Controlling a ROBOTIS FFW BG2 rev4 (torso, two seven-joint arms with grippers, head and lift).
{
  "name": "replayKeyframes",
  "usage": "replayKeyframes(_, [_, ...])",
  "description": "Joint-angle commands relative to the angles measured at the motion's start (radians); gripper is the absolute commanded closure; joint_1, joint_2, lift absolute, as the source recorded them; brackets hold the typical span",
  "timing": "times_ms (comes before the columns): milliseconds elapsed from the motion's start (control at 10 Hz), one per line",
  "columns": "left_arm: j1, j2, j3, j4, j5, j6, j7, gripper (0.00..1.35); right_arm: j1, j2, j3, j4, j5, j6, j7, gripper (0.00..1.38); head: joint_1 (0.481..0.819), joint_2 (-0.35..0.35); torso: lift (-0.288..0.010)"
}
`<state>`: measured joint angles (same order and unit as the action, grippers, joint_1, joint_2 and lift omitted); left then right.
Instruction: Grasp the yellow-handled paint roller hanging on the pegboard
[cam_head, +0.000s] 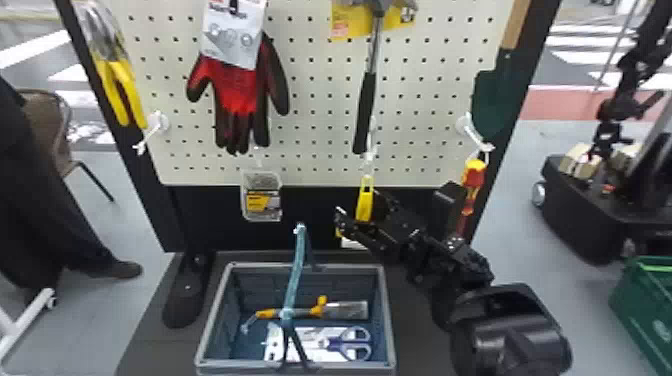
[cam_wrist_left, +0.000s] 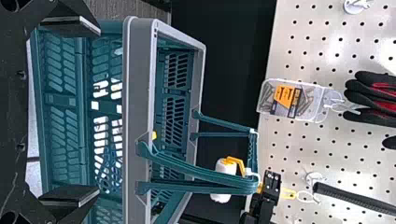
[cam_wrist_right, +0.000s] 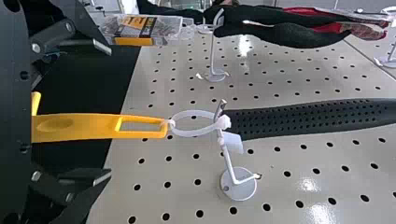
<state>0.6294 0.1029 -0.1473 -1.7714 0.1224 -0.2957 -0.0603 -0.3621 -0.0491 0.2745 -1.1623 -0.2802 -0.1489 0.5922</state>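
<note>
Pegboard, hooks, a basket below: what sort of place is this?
Probably a mock hardware-shop aisle: packaged red gloves and a hammer hang on the pegboard, above a shopping basket holding scissors.

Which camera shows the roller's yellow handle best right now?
Right wrist view: the yellow handle lies lengthwise between the fingers of the closing right gripper, its tie loop on the hook plain. The head view shows it small, its lower end behind the gripper; the left wrist view shows its tip by the tie loop.
</note>
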Motion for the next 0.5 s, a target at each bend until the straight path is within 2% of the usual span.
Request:
replayKeyframes(0, [0.000, 0.009, 0.000, 0.000, 0.006, -0.002, 0.000, 0.12, 0.015, 0.000, -0.001, 0.002, -0.004, -0.003, 0.000, 0.64, 0.549, 0.000, -0.100])
replayKeyframes(100, [0.000, 0.014, 0.000, 0.000, 0.008, -0.003, 0.000, 0.12, 0.023, 0.000, -0.001, 0.002, -0.005, -0.003, 0.000, 0.63, 0.549, 0.000, -0.100])
replayKeyframes(300, [-0.008, 0.017, -0.003, 0.000, 0.009, -0.003, 0.000, 0.12, 0.028, -0.002, -0.001, 0.002, -0.013, -0.001, 0.000, 0.93, 0.549, 0.000, -0.100])
replayKeyframes(400, [-0.015, 0.017, -0.006, 0.000, 0.008, -0.002, 0.000, 0.12, 0.023, -0.002, -0.001, -0.005, -0.008, -0.001, 0.000, 1.14, 0.549, 0.000, -0.100])
